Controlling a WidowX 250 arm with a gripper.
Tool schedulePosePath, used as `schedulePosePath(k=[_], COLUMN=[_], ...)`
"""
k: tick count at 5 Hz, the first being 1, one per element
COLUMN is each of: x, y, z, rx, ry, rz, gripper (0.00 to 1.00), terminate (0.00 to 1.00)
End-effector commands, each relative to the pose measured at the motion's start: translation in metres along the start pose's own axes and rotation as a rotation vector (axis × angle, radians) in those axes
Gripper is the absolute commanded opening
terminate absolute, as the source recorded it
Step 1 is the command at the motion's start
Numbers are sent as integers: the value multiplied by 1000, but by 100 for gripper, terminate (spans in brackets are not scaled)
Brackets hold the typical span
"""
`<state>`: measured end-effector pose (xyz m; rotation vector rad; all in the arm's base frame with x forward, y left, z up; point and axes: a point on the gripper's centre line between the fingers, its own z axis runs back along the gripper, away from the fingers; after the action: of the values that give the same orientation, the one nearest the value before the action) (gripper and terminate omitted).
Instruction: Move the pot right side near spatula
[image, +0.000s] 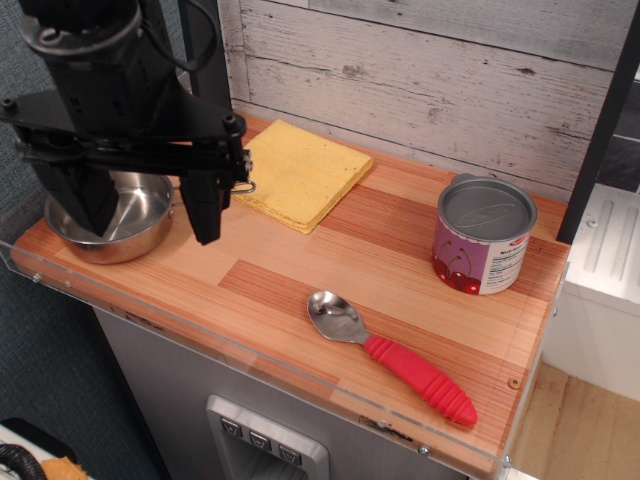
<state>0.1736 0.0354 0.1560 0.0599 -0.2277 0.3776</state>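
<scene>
Spatula (392, 358) lies nearest, front centre of the counter (290, 270), bowl up, red handle pointing right-front. Tin can (482, 235) stands upright at the right, lid sealed, contents not visible, well apart from the spatula. Pot (118, 222) sits at the far-left edge, inside looks empty, wire handle toward the yellow cloth (300, 172) behind. Gripper (150, 205) hangs straight down over the pot, jaws apart, one finger above the pot, the other just outside its right rim.

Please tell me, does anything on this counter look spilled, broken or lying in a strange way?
Nothing stands out. The pot, yellow cloth and cherry can sit upright and tidy, and the spatula lies flat. No spill or damage shows.
</scene>
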Motion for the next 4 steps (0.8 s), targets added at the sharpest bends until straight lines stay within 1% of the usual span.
schedulePosePath(k=[1,2,3,4], x=[0,16,34,53], y=[0,15,30,41], z=[0,-6,-14,-26], rx=[0,25,54,67], ry=[0,20,-26,-60], rz=[0,233,477,613], gripper=[100,100,100,100], terminate=[0,0,0,0])
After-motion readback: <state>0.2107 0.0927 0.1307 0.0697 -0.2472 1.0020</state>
